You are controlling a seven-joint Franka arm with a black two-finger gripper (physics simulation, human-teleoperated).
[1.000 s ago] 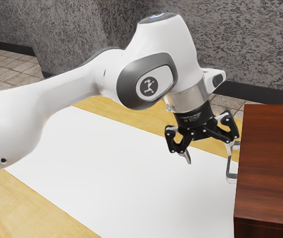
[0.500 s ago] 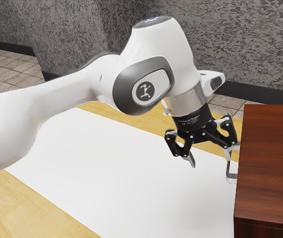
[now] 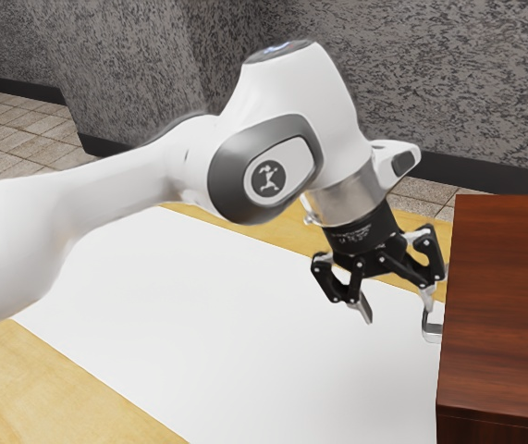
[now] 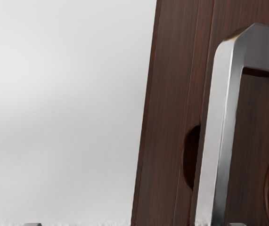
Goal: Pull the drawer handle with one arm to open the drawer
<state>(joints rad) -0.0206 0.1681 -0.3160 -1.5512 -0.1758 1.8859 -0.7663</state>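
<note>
Dark wood drawer (image 3: pixel 499 314), horizontal silver bar handle (image 3: pixel 426 324) standing off its front face

Speckled grey wall (image 3: pixel 485 65), tiled floor (image 3: pixel 5 125)

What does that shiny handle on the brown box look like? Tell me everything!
The handle is a silvery, metal-looking bar with bent corners, running horizontally just off the dark wooden drawer front, on the side facing the arm. The open pincer hangs right beside it; I can't tell if a finger touches it.
</note>
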